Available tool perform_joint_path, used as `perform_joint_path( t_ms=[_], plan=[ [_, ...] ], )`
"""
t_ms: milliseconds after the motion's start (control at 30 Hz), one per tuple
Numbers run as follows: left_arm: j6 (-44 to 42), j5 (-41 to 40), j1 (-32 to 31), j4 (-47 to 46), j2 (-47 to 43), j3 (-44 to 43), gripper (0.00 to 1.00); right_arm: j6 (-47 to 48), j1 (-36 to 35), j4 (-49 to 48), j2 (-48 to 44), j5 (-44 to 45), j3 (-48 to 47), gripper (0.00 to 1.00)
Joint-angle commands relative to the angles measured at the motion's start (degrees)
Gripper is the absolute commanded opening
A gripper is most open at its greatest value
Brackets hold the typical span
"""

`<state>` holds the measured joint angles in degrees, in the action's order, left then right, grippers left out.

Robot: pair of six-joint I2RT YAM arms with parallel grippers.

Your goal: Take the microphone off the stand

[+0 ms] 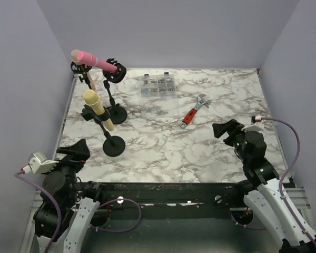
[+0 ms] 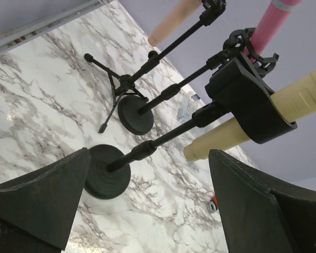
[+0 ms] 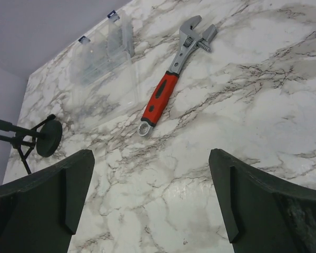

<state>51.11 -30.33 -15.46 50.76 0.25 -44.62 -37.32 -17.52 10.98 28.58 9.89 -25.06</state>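
Three microphones stand at the table's left. A yellow microphone (image 1: 97, 108) sits tilted in the black clip of the nearest stand, which has a round base (image 1: 114, 146). A pink microphone (image 1: 95, 60) sits in a second round-based stand (image 1: 117, 114). A peach microphone (image 1: 89, 79) is on a tripod stand behind. In the left wrist view the yellow microphone (image 2: 300, 97) is in its clip (image 2: 247, 100), up and to the right of my fingers. My left gripper (image 1: 73, 150) (image 2: 150, 153) is open and empty, short of the nearest base (image 2: 108, 179). My right gripper (image 1: 226, 129) (image 3: 151, 158) is open and empty over bare marble.
A red-handled adjustable wrench (image 1: 194, 110) (image 3: 171, 79) lies right of centre. A clear plastic box of small parts (image 1: 158, 86) (image 3: 102, 58) sits at the back. Grey walls close in the table on three sides.
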Motion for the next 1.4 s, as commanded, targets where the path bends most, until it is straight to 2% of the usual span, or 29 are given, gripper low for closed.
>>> perform_joint_path(
  t_ms=[0, 67, 233, 300, 367, 433, 700, 833, 1000, 1167, 1367],
  plan=[
    [-2.3, -4.2, -0.5, 4.1, -13.8, -2.8, 0.99, 2.5, 0.0, 2.1, 0.6, 0.4, -2.0, 1.0],
    [-4.6, -2.5, -0.5, 2.6, -14.8, -2.7, 0.99, 3.4, 0.0, 0.1, 2.2, -2.4, -2.4, 1.0],
    [-14.9, 9.1, -0.9, -7.2, -21.8, 0.7, 0.99, 6.3, 0.0, -8.8, 10.8, -21.4, -4.4, 1.0],
    [-16.3, 10.9, -0.9, -7.4, -21.5, 0.5, 0.99, 6.4, -0.1, -11.2, 16.4, -27.1, -6.5, 1.0],
    [-16.6, 11.4, -1.0, -7.2, -20.4, 0.2, 0.99, 5.9, -0.8, -13.9, 21.7, -31.2, -9.1, 1.0],
    [-18.1, 13.2, -1.0, -7.9, -19.6, 0.1, 0.98, 6.2, -4.5, -15.0, 26.3, -32.0, -12.4, 1.0],
    [-20.6, 16.0, -1.0, -6.4, -19.7, -0.3, 0.99, 10.6, -28.4, -22.9, 38.9, -21.1, -25.4, 1.0],
    [-21.1, 17.6, -1.0, -6.0, -20.1, -0.6, 0.99, 16.6, -39.8, -24.7, 44.9, -10.4, -33.7, 1.0],
    [-21.9, 18.7, -1.0, -5.9, -19.6, -1.1, 0.99, 23.8, -50.5, -27.6, 52.5, 3.9, -43.7, 1.0],
    [-22.5, 18.5, -1.1, -5.3, -19.6, -1.4, 0.99, 28.3, -55.5, -25.4, 61.9, 15.6, -56.5, 1.0],
    [-23.2, 18.4, -1.0, -4.6, -19.9, -1.7, 0.99, 33.5, -57.8, -22.4, 71.4, 22.8, -69.2, 0.98]
  ],
)
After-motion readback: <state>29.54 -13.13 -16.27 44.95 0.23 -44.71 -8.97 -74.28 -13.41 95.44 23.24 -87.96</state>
